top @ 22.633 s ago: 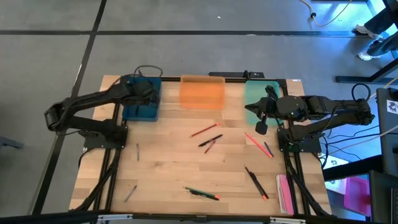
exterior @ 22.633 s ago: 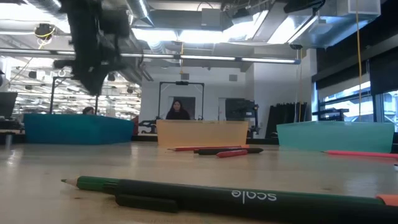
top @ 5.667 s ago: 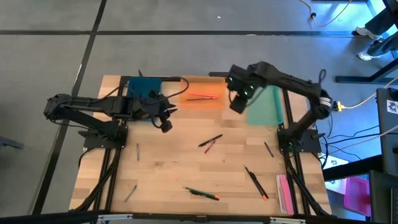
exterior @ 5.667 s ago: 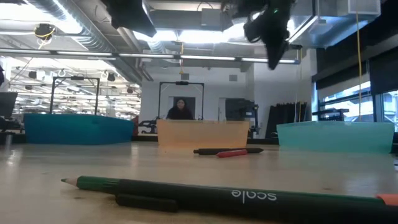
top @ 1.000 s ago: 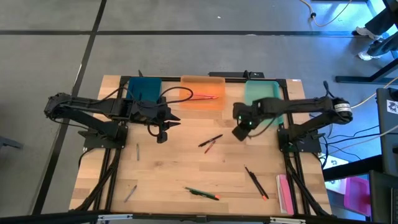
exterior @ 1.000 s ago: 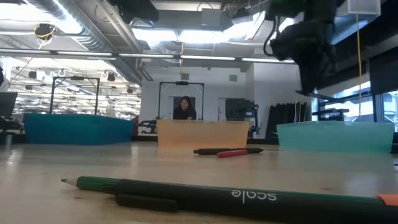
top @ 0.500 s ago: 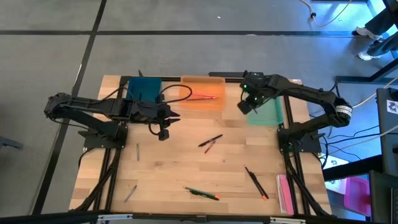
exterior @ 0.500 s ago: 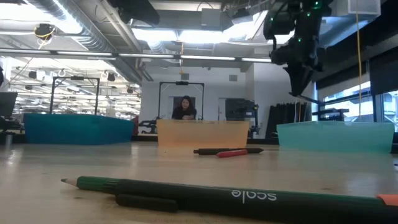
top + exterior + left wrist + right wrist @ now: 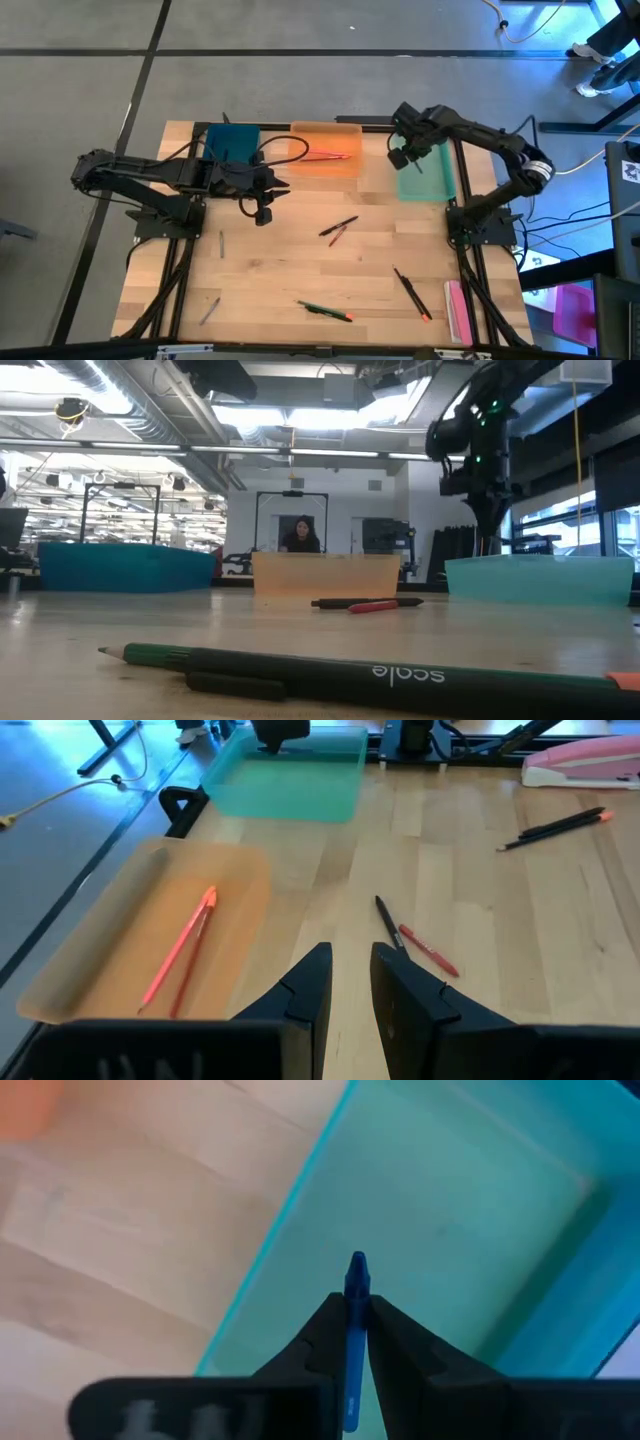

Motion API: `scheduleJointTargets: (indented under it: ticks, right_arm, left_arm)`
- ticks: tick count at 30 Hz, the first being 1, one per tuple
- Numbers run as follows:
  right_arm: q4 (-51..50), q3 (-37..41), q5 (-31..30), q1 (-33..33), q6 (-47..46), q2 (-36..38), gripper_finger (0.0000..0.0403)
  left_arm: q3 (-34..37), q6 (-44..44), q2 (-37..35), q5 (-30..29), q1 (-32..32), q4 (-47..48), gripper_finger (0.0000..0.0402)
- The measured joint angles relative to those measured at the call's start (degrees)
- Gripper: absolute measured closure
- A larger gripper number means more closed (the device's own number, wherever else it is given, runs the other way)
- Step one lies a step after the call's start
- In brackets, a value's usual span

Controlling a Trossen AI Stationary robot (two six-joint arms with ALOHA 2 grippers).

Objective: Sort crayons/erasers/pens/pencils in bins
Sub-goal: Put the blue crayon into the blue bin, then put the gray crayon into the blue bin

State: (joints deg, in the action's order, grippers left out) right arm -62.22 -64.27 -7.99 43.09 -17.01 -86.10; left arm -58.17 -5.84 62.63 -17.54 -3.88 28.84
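My right gripper hangs above the left part of the mint green bin, shut on a blue pen. It also shows in the low view, above the bin's wall. My left gripper is empty, with a narrow gap between its fingers. It hovers over bare table between the teal-blue bin and the loose sticks. Two red sticks lie in the orange bin. My right gripper pinches the blue pen between its two fingers. The pen lies along the fingers, and its end sticks out past the fingertips. The fingers point down. The pen is lifted clear, above the inside of the mint green bin.
A black pen and a red stick lie mid-table. A black pen with an orange tip and a green pencil lie nearer the front. Grey sticks lie on the left. A pink object sits at the front right.
My right gripper has come down from higher over the table's right middle. It has carried the blue pen toward the far edge and now hangs over the mint green bin.
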Motion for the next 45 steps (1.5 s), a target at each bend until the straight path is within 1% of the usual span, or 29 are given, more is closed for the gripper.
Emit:
scheduleJointTargets:
  ticks: [6,9,11,22,28,38,42,45]
  right_arm:
    - [0.33,0.02,0.40,3.68,1.78,-4.68,0.0362]
    - [0.31,0.02,3.96,5.05,2.07,-6.77,0.0362]
    - [0.50,0.02,4.87,5.59,2.39,-8.04,0.0362]
    - [1.19,0.02,5.13,7.39,2.67,-13.92,0.0362]
    - [1.83,0.02,5.14,7.36,1.09,-14.53,0.0354]
    - [3.51,0.02,5.11,7.36,2.65,-14.74,0.0326]
    - [4.18,0.02,5.09,7.36,2.82,-13.89,0.0325]
    - [4.16,0.02,5.07,7.10,3.96,-10.95,0.0329]
  left_arm:
    - [0.00,0.02,0.00,-0.02,0.00,0.00,0.0337]
    - [0.00,0.00,0.00,-0.05,0.00,0.00,0.0337]
    - [0.00,0.00,0.00,-0.05,0.00,0.00,0.0337]
    - [0.00,0.01,0.00,-0.05,0.00,0.00,0.0337]
    - [0.00,0.02,0.00,-1.45,0.00,0.00,0.0337]
    - [0.02,-0.16,0.00,-1.47,0.00,0.00,0.0337]
    - [0.00,-4.19,-0.02,-2.69,0.00,0.08,0.0337]
    - [0.04,-7.27,-0.65,-3.68,-0.25,1.15,0.0337]
